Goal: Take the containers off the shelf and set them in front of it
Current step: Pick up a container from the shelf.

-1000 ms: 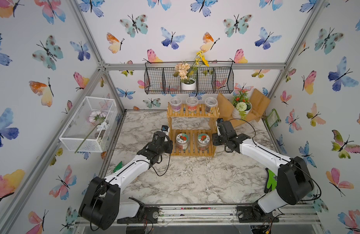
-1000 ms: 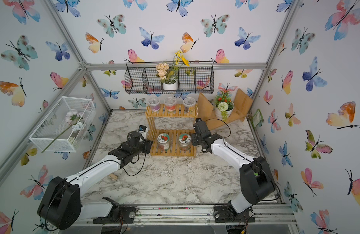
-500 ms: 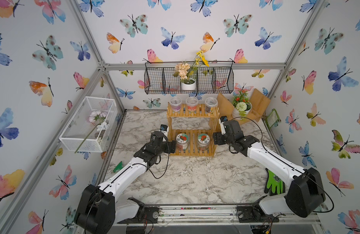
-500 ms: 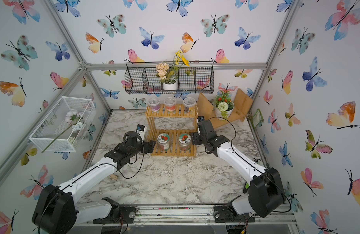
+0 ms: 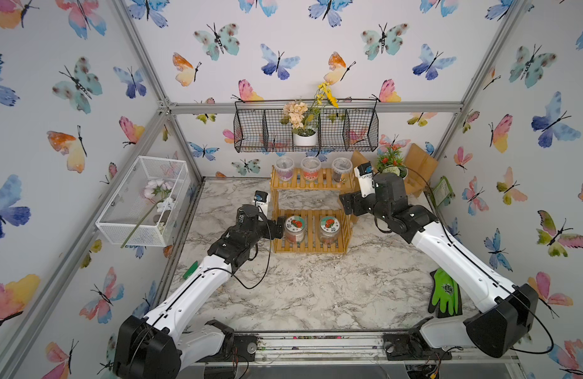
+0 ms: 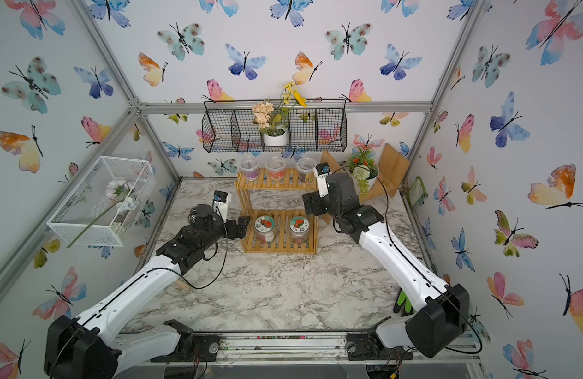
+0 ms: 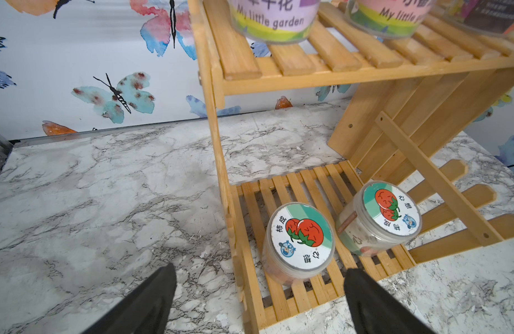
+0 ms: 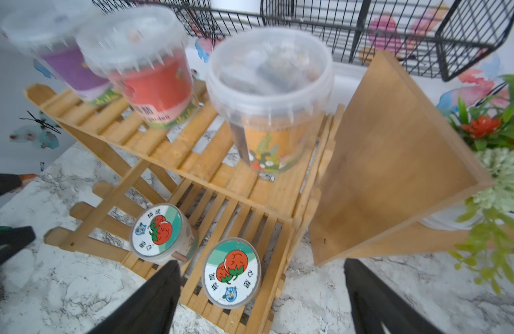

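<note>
The shelf (image 5: 311, 244) of yellow wooden slats stands at the back middle of the marble table in both top views. Three lidded cups with purple (image 5: 284, 168), red (image 5: 310, 168) and dark (image 5: 342, 169) bands sit on its upper tier. Two containers with fruit lids (image 5: 295, 228) (image 5: 329, 228) sit on the lower tier. My left gripper (image 5: 278, 228) is open at the shelf's left end, with the nearer jar (image 7: 300, 240) just beyond its fingertips. Over the shelf's right end my right gripper (image 5: 345, 205) is open above the other jar (image 8: 232, 273). Neither holds anything.
A black wire basket (image 5: 362, 131) with a white flower pot hangs on the back wall above the shelf. A wooden board stand (image 8: 394, 156) and a potted plant (image 5: 391, 164) stand right of the shelf. A white mesh box (image 5: 142, 200) hangs left. A green glove (image 5: 445, 292) lies front right.
Both grippers have opened wide. The left gripper has risen at the shelf's left end. The right gripper has risen beside the shelf's right end.
</note>
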You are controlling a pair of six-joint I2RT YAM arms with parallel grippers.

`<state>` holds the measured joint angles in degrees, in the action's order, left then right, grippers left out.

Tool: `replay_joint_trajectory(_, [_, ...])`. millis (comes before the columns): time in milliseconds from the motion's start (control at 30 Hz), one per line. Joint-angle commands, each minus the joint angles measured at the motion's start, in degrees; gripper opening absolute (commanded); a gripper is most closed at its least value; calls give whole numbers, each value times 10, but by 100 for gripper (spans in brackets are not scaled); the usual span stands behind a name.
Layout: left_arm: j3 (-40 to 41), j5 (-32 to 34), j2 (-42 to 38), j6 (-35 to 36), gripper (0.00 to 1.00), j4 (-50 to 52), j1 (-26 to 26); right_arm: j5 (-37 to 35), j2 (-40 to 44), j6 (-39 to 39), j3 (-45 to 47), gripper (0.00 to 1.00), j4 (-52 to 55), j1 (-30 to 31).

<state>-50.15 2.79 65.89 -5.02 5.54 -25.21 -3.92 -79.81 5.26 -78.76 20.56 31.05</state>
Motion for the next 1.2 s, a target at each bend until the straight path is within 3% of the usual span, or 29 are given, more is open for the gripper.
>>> replay_joint_trajectory(0, [-7, -8, -14, 8, 97, 13, 10, 24, 2, -29, -26, 95, -7, -5])
replay_joint_trajectory(200, [4, -19, -19, 5, 97, 5, 15, 30, -27, -44, -53, 98, -27, -5])
replay_joint_trajectory(1167, [21, -64, -26, 12, 98, -3, 69, -33, -153, -76, -129, 99, -135, -5])
